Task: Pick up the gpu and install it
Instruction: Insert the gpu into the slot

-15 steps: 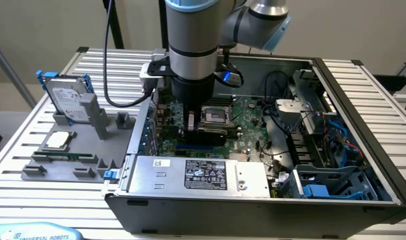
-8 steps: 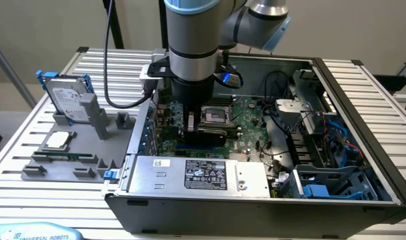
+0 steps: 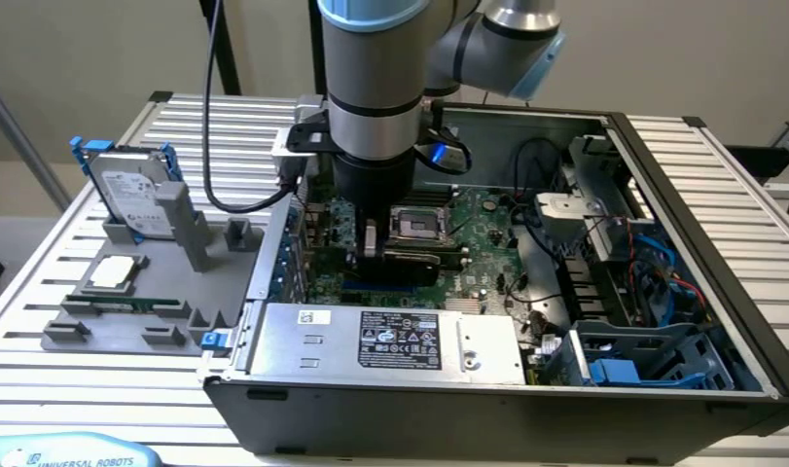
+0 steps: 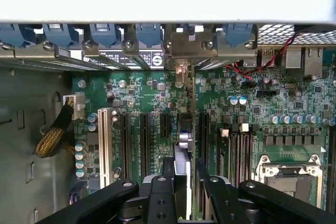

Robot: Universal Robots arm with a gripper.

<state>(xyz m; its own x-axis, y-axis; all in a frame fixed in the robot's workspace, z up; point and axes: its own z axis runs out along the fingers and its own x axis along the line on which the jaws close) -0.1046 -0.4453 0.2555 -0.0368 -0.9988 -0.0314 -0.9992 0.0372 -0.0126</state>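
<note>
In the exterior view my gripper (image 3: 368,251) reaches down into the open computer case (image 3: 705,243), over the expansion slots of the green motherboard (image 3: 479,219). It is shut on the gpu (image 4: 183,153), which the wrist view shows edge-on between the two black fingers (image 4: 161,195). The thin card stands upright in line with a black slot (image 4: 202,129). Its silver bracket (image 4: 190,46) sits against the case's rear openings. I cannot tell how deep the card sits in the slot. In the exterior view its dark body (image 3: 420,259) shows just beside the gripper.
A CPU socket (image 3: 417,226) lies close beside the gripper. The silver power supply (image 3: 368,341) fills the case's front. Left of the case, a grey fixture (image 3: 76,326) carries a hard drive in a blue frame (image 3: 128,195) and a green memory stick (image 3: 122,304). Cables crowd the case's right side (image 3: 654,263).
</note>
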